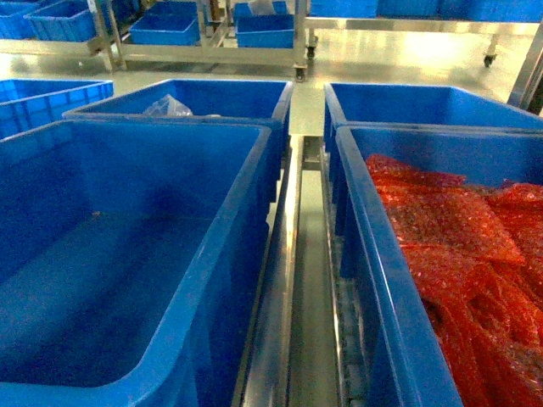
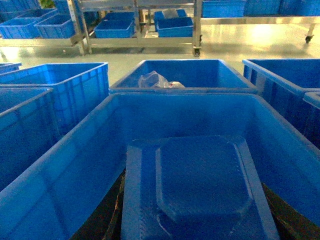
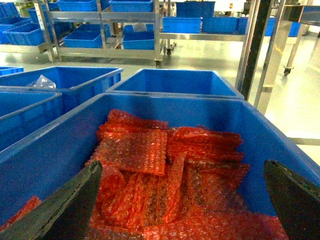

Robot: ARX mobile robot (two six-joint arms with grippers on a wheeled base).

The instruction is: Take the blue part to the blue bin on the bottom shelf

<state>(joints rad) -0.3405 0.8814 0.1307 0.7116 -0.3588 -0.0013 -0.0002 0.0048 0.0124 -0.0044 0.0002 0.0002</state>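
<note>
Blue part (image 2: 200,192) sitting clamped in left gripper (image 2: 195,235) over near-left blue bin (image 2: 60,175); right gripper (image 3: 182,200) hanging wide open over red bubble-wrap bags (image 3: 165,170).

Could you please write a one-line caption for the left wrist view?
A blue part held low over an empty blue bin, with more bins and steel racks beyond.

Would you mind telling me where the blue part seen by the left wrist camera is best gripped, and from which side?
Grip the blue part by the flat rim along its two long edges, coming from the near end with a finger on each side. The raised octagonal centre looks too broad and slope-sided to pinch. Dark fingers flank that near end.
</note>
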